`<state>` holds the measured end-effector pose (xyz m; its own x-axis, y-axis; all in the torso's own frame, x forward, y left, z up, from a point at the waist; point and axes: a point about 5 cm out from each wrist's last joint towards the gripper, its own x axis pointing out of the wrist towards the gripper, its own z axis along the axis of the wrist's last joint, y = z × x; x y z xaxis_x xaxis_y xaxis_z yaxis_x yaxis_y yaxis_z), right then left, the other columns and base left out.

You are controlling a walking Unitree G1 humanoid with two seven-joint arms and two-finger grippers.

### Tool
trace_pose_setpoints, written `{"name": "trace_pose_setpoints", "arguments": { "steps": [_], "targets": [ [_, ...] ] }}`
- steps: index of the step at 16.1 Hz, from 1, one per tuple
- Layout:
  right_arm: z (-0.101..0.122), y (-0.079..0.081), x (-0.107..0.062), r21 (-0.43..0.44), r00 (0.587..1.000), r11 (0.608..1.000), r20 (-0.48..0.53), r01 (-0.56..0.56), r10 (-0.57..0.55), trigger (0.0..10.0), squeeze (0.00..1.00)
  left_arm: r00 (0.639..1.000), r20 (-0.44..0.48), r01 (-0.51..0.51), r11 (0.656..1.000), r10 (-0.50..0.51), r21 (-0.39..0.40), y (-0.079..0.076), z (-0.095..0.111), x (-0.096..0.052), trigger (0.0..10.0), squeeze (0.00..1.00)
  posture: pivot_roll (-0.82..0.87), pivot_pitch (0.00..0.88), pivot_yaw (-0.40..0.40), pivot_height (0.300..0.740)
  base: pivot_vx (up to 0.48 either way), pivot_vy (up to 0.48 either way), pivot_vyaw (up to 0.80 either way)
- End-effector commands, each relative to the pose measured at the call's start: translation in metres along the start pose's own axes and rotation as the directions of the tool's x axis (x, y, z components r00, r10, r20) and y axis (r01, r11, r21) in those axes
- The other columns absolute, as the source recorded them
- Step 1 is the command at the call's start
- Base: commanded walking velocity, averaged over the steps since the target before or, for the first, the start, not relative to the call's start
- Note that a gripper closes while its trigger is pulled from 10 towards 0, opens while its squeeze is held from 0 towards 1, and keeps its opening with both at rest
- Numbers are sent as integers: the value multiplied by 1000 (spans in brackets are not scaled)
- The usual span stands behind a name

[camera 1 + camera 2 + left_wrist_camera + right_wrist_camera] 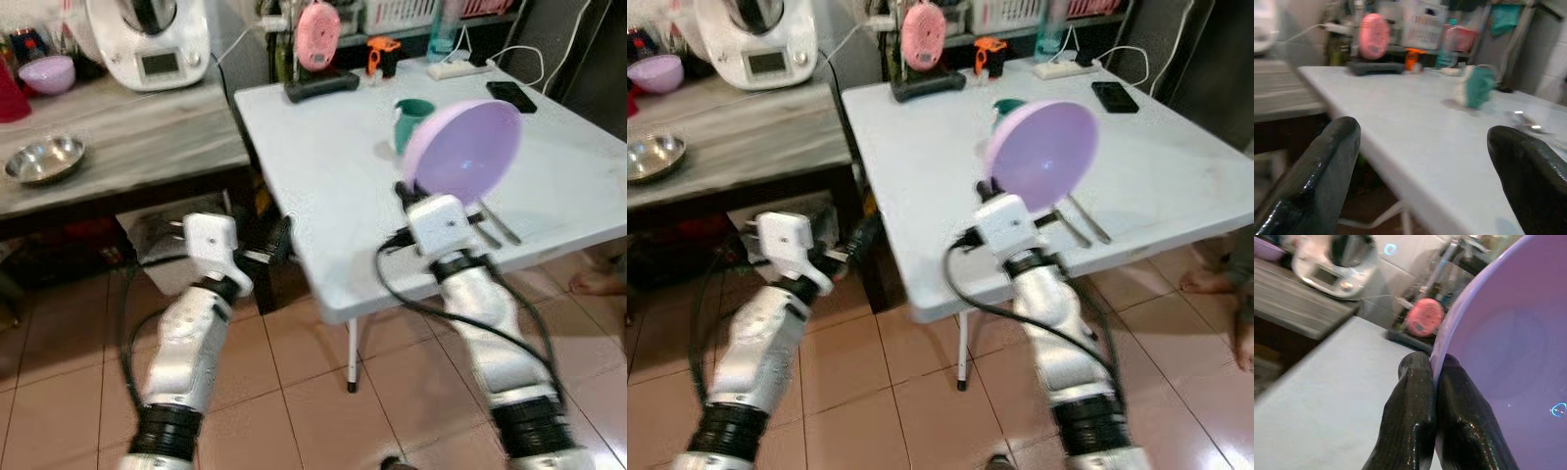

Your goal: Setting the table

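The right gripper [1434,382] pinches the rim of a purple bowl [462,150], its two black fingers [1410,421] pressed together on either side of the edge. The bowl is held up on its side above the near part of the white table [323,176], right of centre in the left eye view, with its hollow facing the camera. Behind the bowl a teal mug [409,119] stands on the table, partly hidden by it. Cutlery [495,225] lies on the table just below the bowl, near the front edge.

The left gripper [1420,171] hangs low at the lower left of the frame, beside the table's near left corner, over the tiled floor [294,392]. Its fingers [1317,181] stand wide apart with nothing between them.

At the far edge of the table sit a pink round gadget [317,35] on a dark base, an orange item [380,51], a power strip [458,67] and a black phone [510,95]. On the wooden counter [127,127] at the upper left are a white kitchen machine [152,39], a steel bowl [44,159] and a second purple bowl [47,72]
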<state>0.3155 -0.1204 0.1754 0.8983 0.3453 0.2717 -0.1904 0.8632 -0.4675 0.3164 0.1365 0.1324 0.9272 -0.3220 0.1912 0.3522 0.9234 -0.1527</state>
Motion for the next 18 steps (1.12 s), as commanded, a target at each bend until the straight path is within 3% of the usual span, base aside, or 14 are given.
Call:
{"name": "trace_pose_setpoints", "arguments": {
  "steps": [1,11,15,18],
  "targets": [
    [8,-4,2,-14,999,1000,41,8,-8,10000,0,1000,-3,-10,1000,10,14,2,-1,0,10000,0,-164,81,85,740,0,345,413],
    [6,-6,0,-8,999,1000,32,16,-16,10000,0,1000,-2,-18,1000,18,18,1,-2,3,10000,0,-169,83,88,740,0,420,707],
    [5,-6,-1,-7,999,1000,29,26,-26,10000,0,1000,-3,-23,999,23,23,1,-3,3,10000,0,-169,84,88,740,0,448,0],
    [-2,-15,-11,33,994,994,-9,106,-106,10000,0,996,-2,-90,993,90,74,15,-3,-4,10000,0,-168,85,81,740,0,445,0]
  ]
}}
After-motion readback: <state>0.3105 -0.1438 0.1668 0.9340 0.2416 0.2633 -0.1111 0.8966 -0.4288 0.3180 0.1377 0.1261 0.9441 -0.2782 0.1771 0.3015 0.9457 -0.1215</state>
